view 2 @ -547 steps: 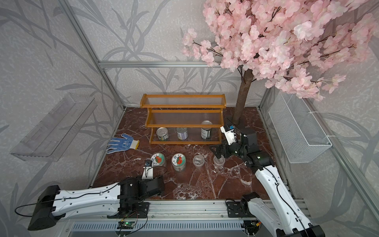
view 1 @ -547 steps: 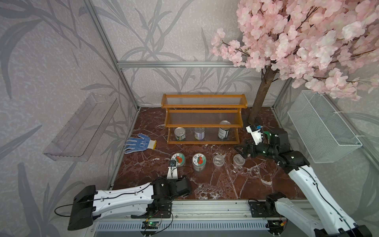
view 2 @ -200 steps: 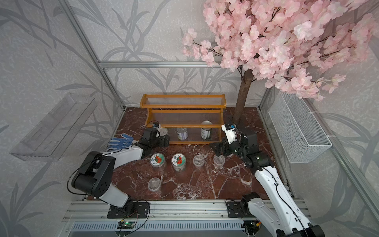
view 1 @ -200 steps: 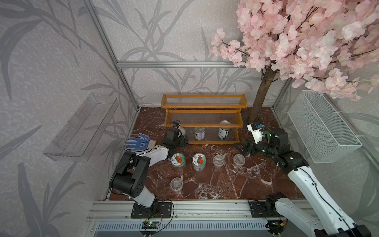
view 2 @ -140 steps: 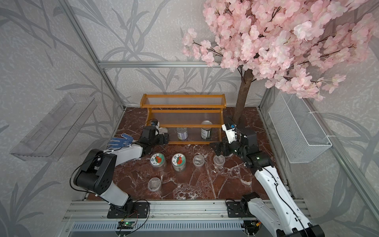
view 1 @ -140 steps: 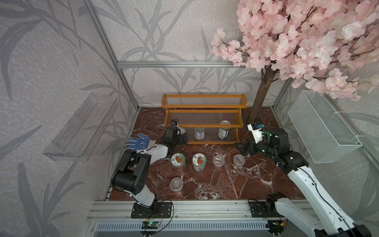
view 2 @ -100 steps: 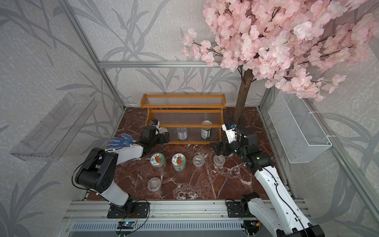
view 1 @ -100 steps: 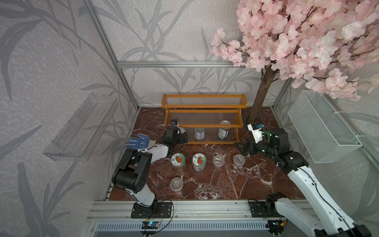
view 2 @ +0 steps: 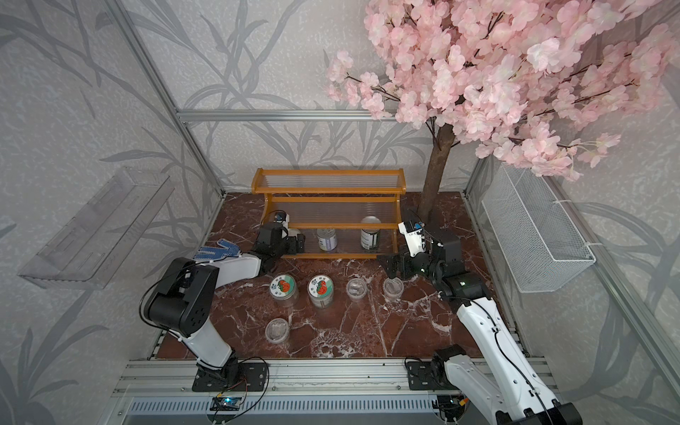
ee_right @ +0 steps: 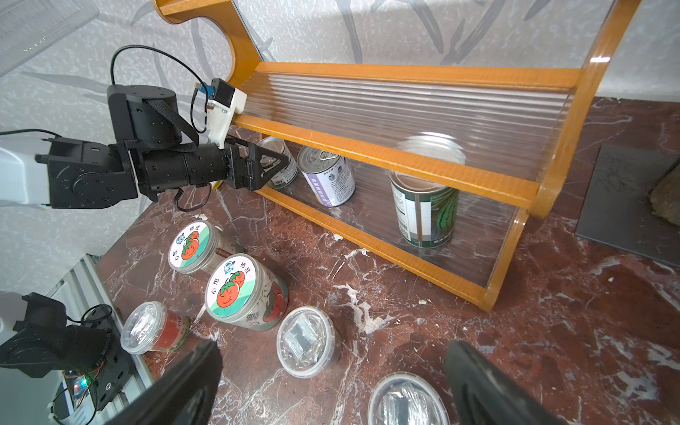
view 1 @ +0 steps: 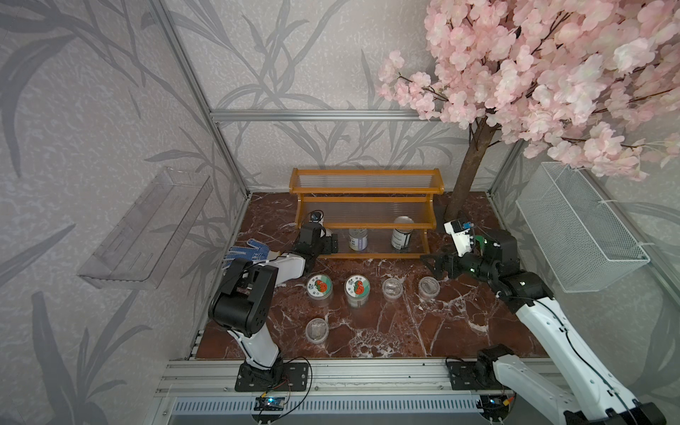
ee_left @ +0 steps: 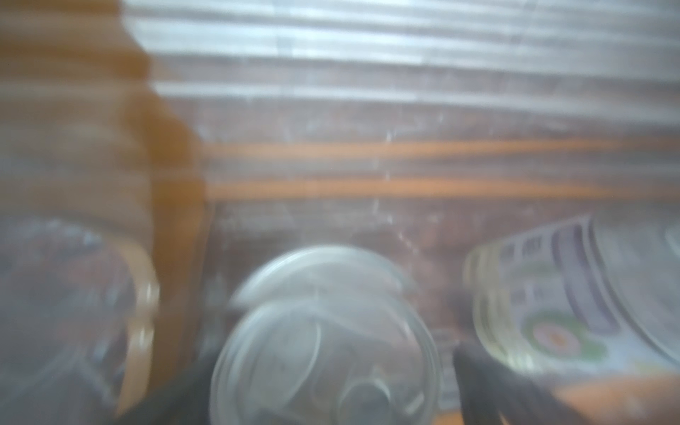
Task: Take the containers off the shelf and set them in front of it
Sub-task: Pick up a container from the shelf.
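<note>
Shelf (view 1: 366, 186) stands along the back edge of the bench (view 1: 460, 331), w/ 3 cans on its btm tier.

- **Top views:** both show the mid can (view 1: 357, 239), purple label, and the R-end can (view 1: 401, 235), dark green label. The L-end can (ee_right: 281, 162) is nearly all hidden there behind the L gripper (view 1: 333, 244), which reaches into the tier's L end.
- **Right wrist view:** it fills that in. The L-end can is upright, silver w/ a label, and one triangular finger lies across its near side. The other finger is out of sight behind it.
- **Left wrist view:** badly blurred, it gives the pull-tab lid btwn two dark fingers. Cannot tell if the jaws press the can or only straddle it.

R gripper (view 1: 427, 265) hangs just in front of the shelf's R end, jaws spread wide, nothing in them. The right wrist view shows the R-most cup (view 1: 428, 287) btwn its fingers.

In front of the shelf, a row runs parallel to it: 2 tomato-lid jars (view 1: 319, 287) (view 1: 357, 289), then the mid cup (view 1: 392, 287) and the R-most cup. A 3rd cup (view 1: 316, 330) sits alone, nearer the bench's front edge. Its red side shows only in the right wrist view.

Glove (view 1: 244, 254) lies at the bench's L edge, and the tree trunk (view 1: 465, 184) is at the back R corner.
</note>
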### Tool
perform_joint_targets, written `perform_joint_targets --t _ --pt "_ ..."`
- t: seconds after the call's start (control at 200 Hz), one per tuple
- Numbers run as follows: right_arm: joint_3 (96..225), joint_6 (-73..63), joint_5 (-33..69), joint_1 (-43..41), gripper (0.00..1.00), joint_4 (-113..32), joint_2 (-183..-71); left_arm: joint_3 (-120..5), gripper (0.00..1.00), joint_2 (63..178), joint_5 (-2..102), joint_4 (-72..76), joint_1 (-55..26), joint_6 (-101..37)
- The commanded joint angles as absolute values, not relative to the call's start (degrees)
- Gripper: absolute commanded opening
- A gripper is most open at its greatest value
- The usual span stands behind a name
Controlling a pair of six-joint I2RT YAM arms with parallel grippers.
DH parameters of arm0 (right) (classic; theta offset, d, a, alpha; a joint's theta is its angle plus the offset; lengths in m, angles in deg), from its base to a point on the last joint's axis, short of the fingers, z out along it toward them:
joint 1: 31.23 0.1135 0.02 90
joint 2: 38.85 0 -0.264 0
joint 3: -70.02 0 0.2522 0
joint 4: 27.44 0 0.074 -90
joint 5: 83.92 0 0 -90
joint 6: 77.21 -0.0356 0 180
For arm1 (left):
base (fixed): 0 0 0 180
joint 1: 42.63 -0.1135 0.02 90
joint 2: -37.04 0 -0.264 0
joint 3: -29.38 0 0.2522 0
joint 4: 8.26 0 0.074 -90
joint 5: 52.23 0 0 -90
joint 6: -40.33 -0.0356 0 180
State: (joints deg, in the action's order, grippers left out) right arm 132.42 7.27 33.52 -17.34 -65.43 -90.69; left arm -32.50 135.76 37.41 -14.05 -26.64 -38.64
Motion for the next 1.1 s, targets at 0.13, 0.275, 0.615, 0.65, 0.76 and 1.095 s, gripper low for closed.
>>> perform_joint_targets --t 0.13,0.275,0.615,0.65,0.76,1.095 --pt "133.2 8.0 33.0 -17.3 0.99 -64.4 -90.9 -34.1 0.8 136.9 38.8 -11.4 -27.0 -39.5" --pt "132.8 7.7 33.5 -17.3 0.99 -64.2 -90.9 -34.1 0.77 136.0 39.0 -10.6 -26.9 -39.6" --pt "132.6 7.1 35.3 -17.3 0.99 -63.1 -91.1 -33.4 0.75 129.7 39.4 -8.9 -26.9 -41.0" --pt "132.6 7.0 35.4 -17.3 0.99 -63.0 -91.2 -33.2 0.75 128.9 39.4 -9.1 -26.9 -40.8" --pt "132.6 7.0 35.7 -17.3 0.99 -63.0 -91.2 -32.8 0.75 126.7 40.3 -8.7 -26.9 -40.6" --pt "132.6 6.9 36.0 -17.3 0.99 -63.3 -91.0 -31.0 0.75 122.5 44.6 -1.4 -26.8 -40.0"
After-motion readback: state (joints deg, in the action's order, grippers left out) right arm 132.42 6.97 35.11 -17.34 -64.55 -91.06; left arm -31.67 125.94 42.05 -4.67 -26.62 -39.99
